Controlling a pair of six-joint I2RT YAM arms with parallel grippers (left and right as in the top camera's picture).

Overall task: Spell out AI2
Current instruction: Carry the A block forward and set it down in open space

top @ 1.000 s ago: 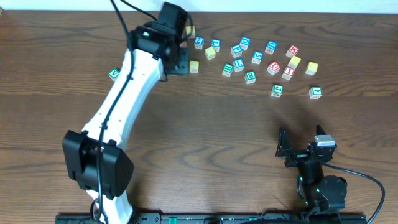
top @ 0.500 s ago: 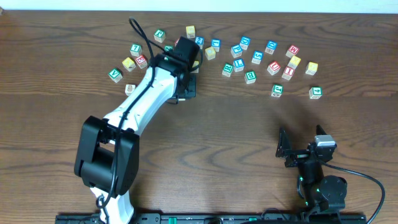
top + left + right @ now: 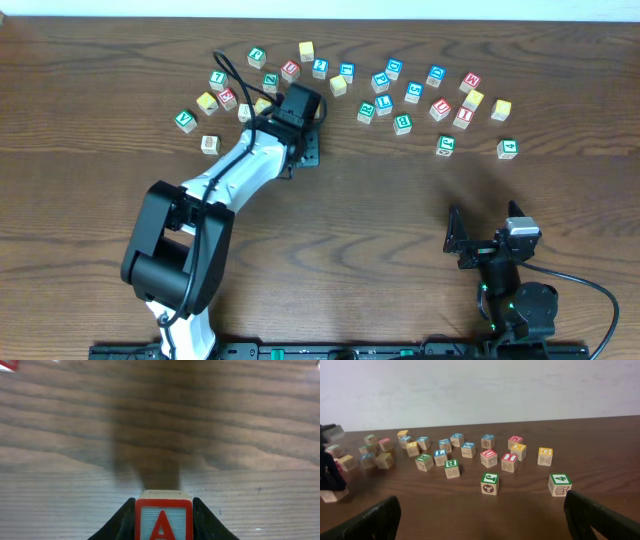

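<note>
My left gripper (image 3: 304, 152) is shut on a wooden block with a red A (image 3: 163, 521), held low over bare wood in front of the block row. In the overhead view the gripper hides the block. A red I block (image 3: 462, 117) lies at the back right and also shows in the right wrist view (image 3: 509, 461). A blue block that may bear a 2 (image 3: 320, 67) lies at the back centre. My right gripper (image 3: 468, 240) is open and empty near the front right, its fingers at the bottom corners of its wrist view (image 3: 482, 520).
Several letter blocks lie scattered along the back of the table (image 3: 400, 200), in a left group (image 3: 225, 95) and a right group (image 3: 410, 95). A green J block (image 3: 445, 146) and a green 4 block (image 3: 507, 148) sit nearest the right arm.
My left arm has drawn back from the block row toward the table's middle, lowering as it came, with the A block in its jaws. The right arm has not moved.
</note>
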